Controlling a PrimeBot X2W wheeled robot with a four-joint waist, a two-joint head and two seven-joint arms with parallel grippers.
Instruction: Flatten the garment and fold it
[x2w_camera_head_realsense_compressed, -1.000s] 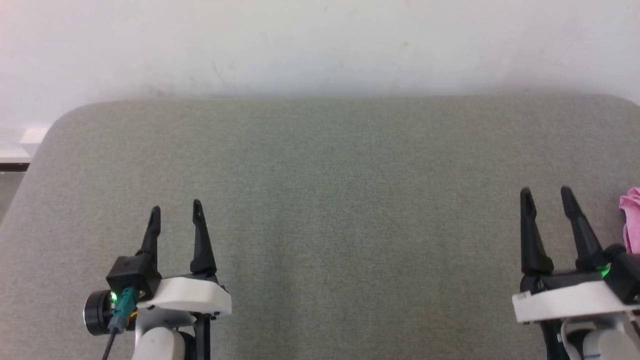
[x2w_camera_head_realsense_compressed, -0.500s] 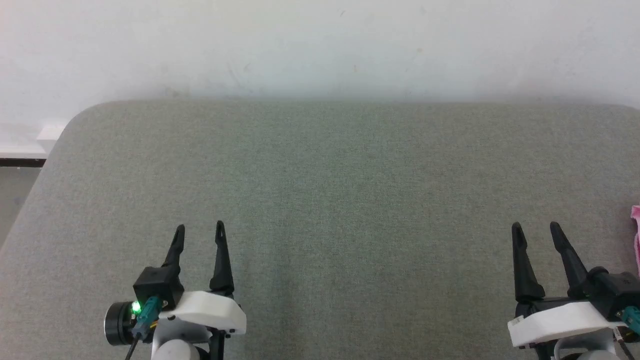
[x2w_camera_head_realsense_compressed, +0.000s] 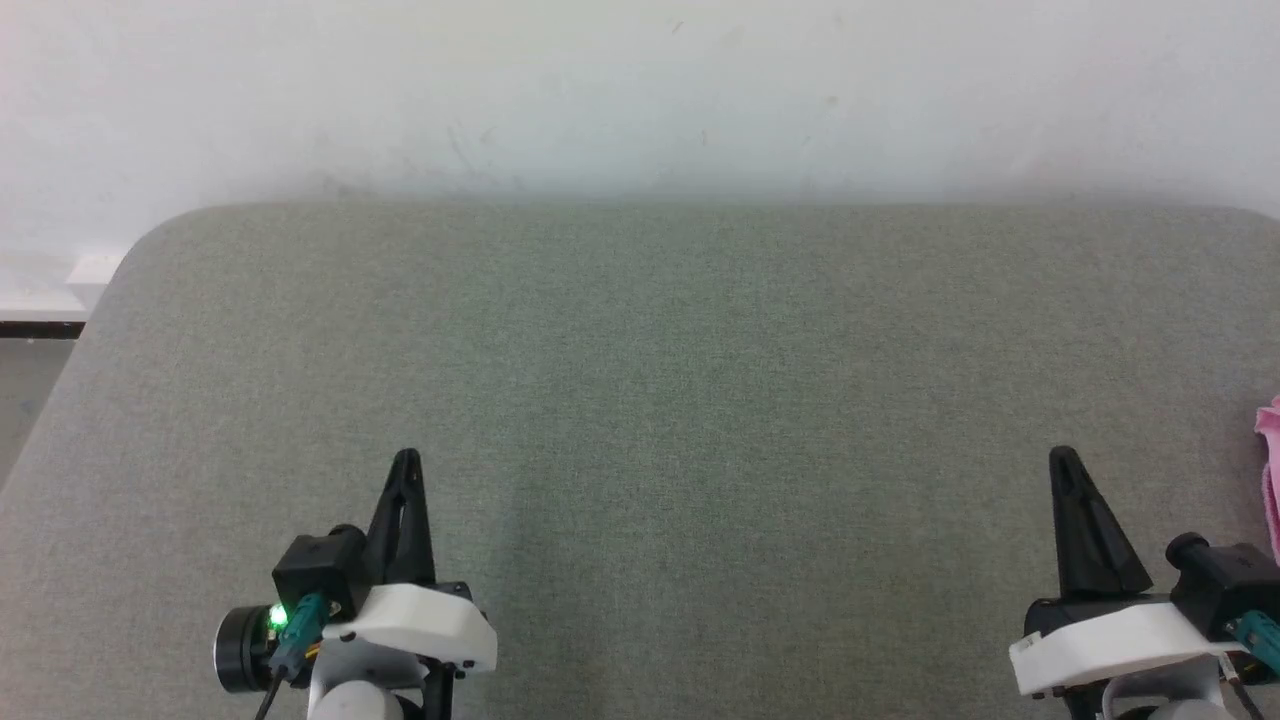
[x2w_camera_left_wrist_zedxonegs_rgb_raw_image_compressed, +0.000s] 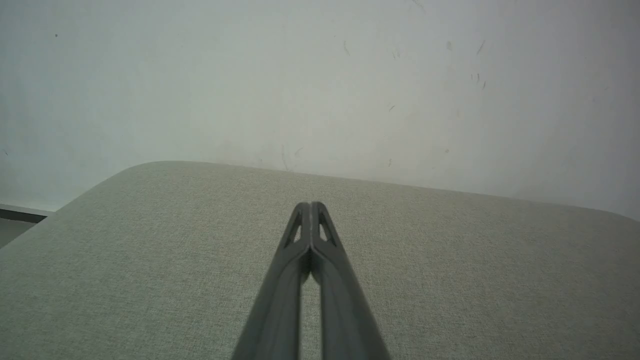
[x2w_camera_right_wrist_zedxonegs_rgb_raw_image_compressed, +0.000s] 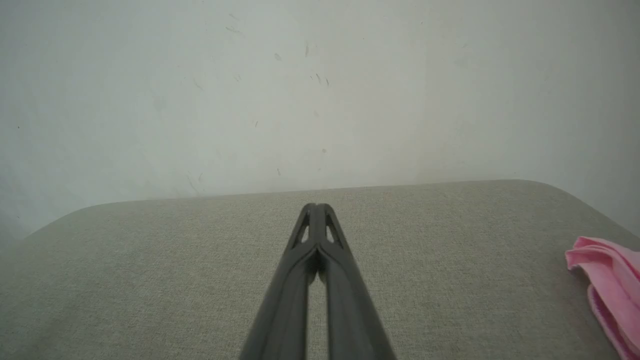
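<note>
The pink garment lies at the right edge of the head view, mostly cut off by the frame; in the right wrist view the garment shows as a folded pink lump at the lower right. My left gripper hovers over the grey surface at the lower left, fingertips pressed together with nothing between them, as the left wrist view confirms for the left gripper. My right gripper sits at the lower right, a short way left of the garment and apart from it. It is shut and empty; the right gripper shows its tips touching.
A wide grey fabric-covered surface with rounded far corners spreads ahead. A white wall rises right behind its far edge. Past the left corner a strip of floor and baseboard shows.
Both grippers have gone from open to shut. The head camera shifted, so the garment now sits further toward the right edge of the view.
</note>
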